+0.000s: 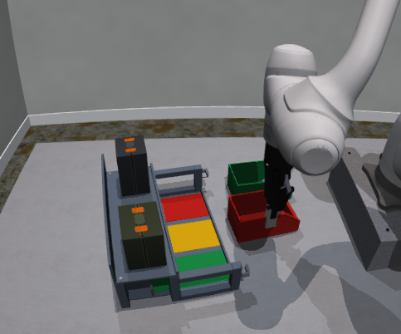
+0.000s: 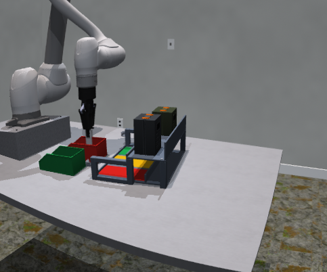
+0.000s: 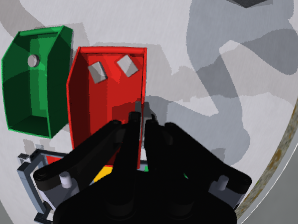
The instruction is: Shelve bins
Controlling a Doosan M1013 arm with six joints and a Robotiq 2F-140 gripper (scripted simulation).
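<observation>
A red bin stands upright on or just above the table, its low open front away from the shelf, with two light parts near that front. My gripper points down and is shut on the thin side wall of the red bin, on the side away from the green bin. The green bin stands beside it with a round part inside. The shelf shows red, yellow and green marks, without bins.
A black case and an olive case stand on the shelf's low upper board. The shelf has side rails and a raised back panel. The grey robot base block is on the bins' other side.
</observation>
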